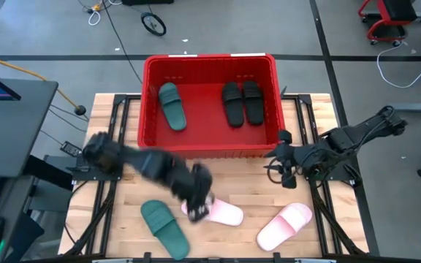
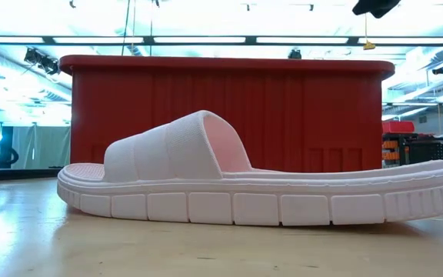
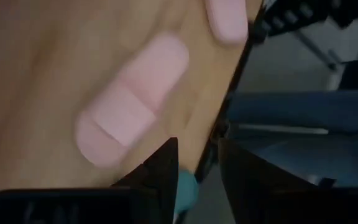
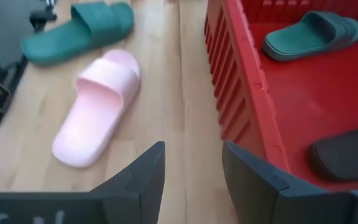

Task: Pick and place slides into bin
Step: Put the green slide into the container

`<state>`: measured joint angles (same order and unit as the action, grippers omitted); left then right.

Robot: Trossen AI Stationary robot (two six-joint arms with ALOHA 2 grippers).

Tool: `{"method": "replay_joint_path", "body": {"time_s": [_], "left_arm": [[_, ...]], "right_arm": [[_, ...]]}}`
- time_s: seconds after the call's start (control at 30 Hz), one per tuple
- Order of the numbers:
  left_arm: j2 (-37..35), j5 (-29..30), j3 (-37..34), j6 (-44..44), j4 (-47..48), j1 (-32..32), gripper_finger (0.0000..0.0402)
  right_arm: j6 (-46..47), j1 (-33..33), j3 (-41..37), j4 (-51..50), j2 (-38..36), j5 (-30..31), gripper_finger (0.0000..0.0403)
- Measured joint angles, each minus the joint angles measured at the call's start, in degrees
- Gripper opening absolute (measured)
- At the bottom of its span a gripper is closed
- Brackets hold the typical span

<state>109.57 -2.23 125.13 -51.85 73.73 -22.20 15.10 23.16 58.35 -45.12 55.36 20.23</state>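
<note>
Three slides remain on the wooden table [image 1: 123,131] while three already lie in the bin [image 1: 210,64], which stands at the table's far side. At the near left, a dark green slide [image 1: 164,228] waits untouched close to the table's near edge. Just right of it the left gripper [image 1: 199,204] hangs over the toe end of a pale pink slide [image 1: 218,212]; its wrist view shows the fingers [image 3: 161,171] parted narrowly with nothing between them, apparently lining up for a grab. Inside the crate, the other green slide [image 1: 172,106] rests left of centre, and the black pair [image 1: 240,102] sits side by side to its right, laid flat where they were evidently dropped. Farther right on the table, the second pink slide [image 1: 285,224] lies angled near the front edge, outside the low camera's view. At the right, the right gripper [image 1: 283,157] waits just outside the bin's near right corner, its fingers [image 4: 143,171] open and empty, seemingly clear of the left arm's work.
</note>
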Motion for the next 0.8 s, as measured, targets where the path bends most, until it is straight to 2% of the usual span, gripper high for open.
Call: {"method": "replay_joint_path", "body": {"time_s": [0.2, 0.27, 0.37, 0.6, 0.8], "left_arm": [[5.8, 2.0, 0.1, -16.8, 7.4, -10.0, 0.0126], [8.3, 2.0, 0.0, -19.2, 10.5, -12.1, 0.0138], [12.4, 1.7, 0.1, -19.5, 16.4, -14.4, 0.0166], [21.9, 1.2, -1.7, -18.3, 16.2, -15.4, 0.0229], [28.2, 1.0, -1.8, -19.7, 16.2, -14.0, 0.0229]], "right_arm": [[-3.6, 0.0, 0.0, 0.0, 2.8, 0.0, 0.0165], [-3.7, 0.0, 0.0, 0.0, 3.2, 0.0, 0.0165], [-3.8, 0.0, 0.0, 0.1, 3.4, 0.0, 0.0165], [-3.2, 0.0, 0.0, 0.0, 3.4, 0.1, 0.0165], [-3.1, 0.0, 0.0, 0.0, 3.4, 0.1, 0.0162]]}}
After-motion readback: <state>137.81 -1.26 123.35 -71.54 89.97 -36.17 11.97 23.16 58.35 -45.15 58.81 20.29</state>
